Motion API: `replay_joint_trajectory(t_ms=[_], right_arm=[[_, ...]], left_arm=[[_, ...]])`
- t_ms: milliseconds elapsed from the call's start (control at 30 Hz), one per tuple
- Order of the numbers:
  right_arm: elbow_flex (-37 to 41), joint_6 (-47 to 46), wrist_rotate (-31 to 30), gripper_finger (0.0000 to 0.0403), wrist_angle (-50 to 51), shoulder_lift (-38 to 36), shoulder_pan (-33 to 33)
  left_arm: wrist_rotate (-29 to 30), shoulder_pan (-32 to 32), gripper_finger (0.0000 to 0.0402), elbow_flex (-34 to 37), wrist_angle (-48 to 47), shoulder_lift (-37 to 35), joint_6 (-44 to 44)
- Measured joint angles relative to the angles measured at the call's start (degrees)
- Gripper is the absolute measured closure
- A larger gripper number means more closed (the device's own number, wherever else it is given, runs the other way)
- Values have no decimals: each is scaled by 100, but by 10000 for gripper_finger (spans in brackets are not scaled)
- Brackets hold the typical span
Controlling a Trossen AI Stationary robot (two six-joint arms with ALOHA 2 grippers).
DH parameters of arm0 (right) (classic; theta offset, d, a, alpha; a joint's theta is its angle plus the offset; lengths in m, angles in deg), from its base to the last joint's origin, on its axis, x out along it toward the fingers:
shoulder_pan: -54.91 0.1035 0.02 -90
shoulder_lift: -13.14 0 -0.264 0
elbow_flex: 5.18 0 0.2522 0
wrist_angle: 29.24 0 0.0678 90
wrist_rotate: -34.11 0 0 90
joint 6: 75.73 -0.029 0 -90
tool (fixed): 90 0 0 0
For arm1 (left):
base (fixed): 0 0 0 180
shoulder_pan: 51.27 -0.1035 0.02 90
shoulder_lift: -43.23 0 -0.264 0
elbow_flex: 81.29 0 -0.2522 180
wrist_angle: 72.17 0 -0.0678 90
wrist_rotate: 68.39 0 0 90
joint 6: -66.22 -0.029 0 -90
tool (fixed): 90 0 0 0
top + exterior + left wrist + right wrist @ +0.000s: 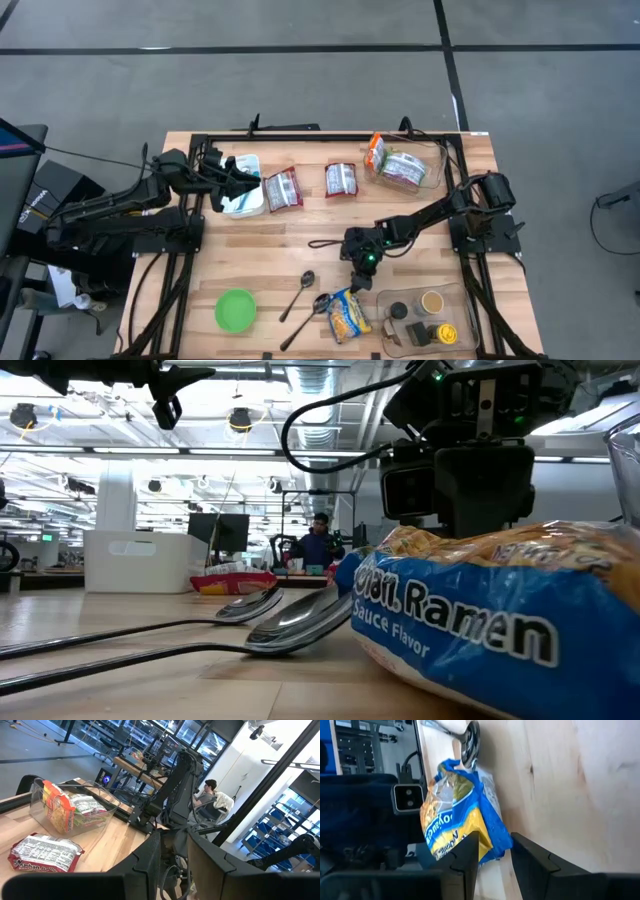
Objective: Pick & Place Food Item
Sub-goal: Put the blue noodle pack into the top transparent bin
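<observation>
High view: right pincer (358, 268), fingers slightly apart, empty, above ramen packet (348, 316) near table's front edge

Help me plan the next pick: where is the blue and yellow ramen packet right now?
In the high view the ramen packet lies at the table's near edge, right of centre, between the two spoons and the clear tray, just below the right hand.

Glossy plastic ramen packet (480, 615); shiny metal spoons (290, 622); matt wood table (290, 235); clear plastic container (75, 807).
</observation>
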Motion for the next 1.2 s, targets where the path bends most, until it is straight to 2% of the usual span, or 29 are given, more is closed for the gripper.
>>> replay_joint_trajectory(t_ms=[633,900,1200], right_arm=[[0,2,45,296,-399,0,-37],[0,-2,349,296,-180,0,-37],[0,-193,363,296,273,0,-37]], left_arm=[[11,0,309,0,0,0,-2],[-9,-2,309,0,0,0,-2],[-7,-2,309,0,0,0,0]])
